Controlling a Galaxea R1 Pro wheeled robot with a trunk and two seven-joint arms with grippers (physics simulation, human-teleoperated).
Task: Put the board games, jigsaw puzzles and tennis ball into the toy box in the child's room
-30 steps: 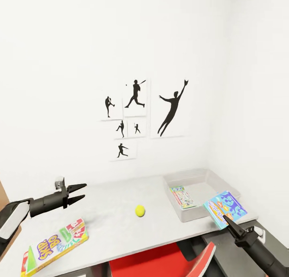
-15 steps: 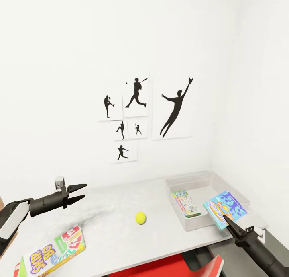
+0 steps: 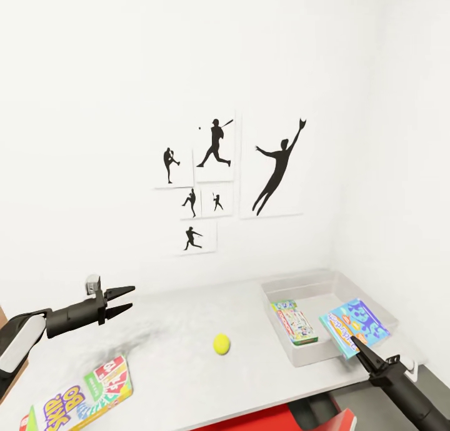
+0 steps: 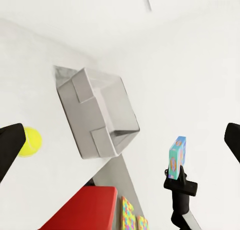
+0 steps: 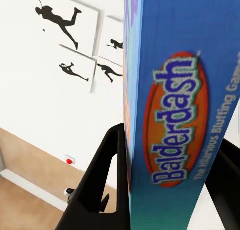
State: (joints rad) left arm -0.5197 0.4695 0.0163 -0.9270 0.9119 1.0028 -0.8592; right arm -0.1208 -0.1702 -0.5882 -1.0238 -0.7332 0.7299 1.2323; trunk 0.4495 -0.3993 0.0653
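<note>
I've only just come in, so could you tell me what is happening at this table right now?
The robot is tidying toys into the toy box. Its right gripper is shut on the light blue board game, holding it at the box's near right corner. One board game already lies inside. The tennis ball and another board game sit on the table. The left gripper hovers open and empty above the table.

White walls [image 3: 94,74], black baseball silhouette pictures [image 3: 215,168], red chair [image 3: 250,418], wood-plank floor [image 5: 20,210]
</note>
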